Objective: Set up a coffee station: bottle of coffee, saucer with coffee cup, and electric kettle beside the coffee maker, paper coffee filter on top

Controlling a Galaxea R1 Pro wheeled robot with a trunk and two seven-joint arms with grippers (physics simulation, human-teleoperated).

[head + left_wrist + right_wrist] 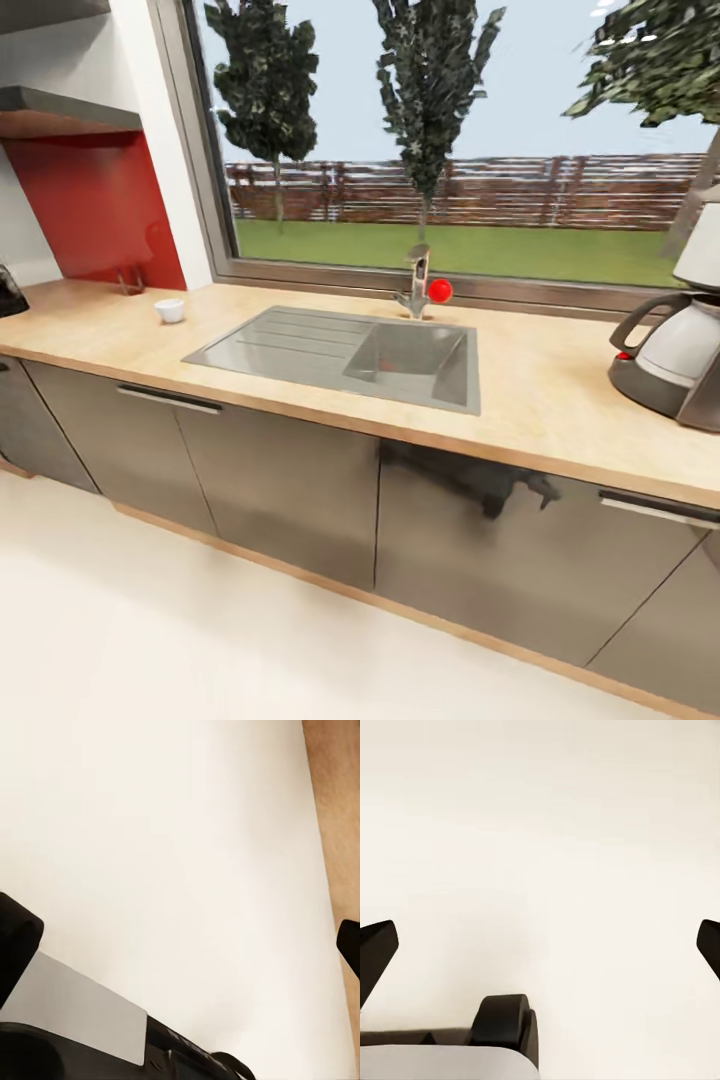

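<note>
A pale cream floor (540, 832) spreads under both wrist cameras, and the head view looks down on a kitchen with a wide window. The right pincer (540, 945) hangs released over that floor, its two dark tips far apart at the frame's side edges and nothing between them. The left pincer (180, 937) is likewise spread and empty above the floor, with a strip of wooden plinth (337, 832) along the right edge of its frame. Both seem lowered beside the body for travel, since no reach is called for yet.

Outward, in the head view, the counter (540, 390) runs from the left edge to the lower right, glossy grey cabinet fronts (290, 490) below it. A steel sink (350, 350) sits at the centre under a tap (418, 282) with a red knob. The coffee cup (170, 310) stands alone at centre left, well apart from the coffee maker (680, 345), which is cut by the right edge with its white carafe facing the sink. A dark object (10, 292) at the far left edge is too cropped to name. The shelf (60, 105) is at the upper left above a red wall panel (100, 210); I can see no bottle on its visible part. The cup likely needs fetching toward the machine.
</note>
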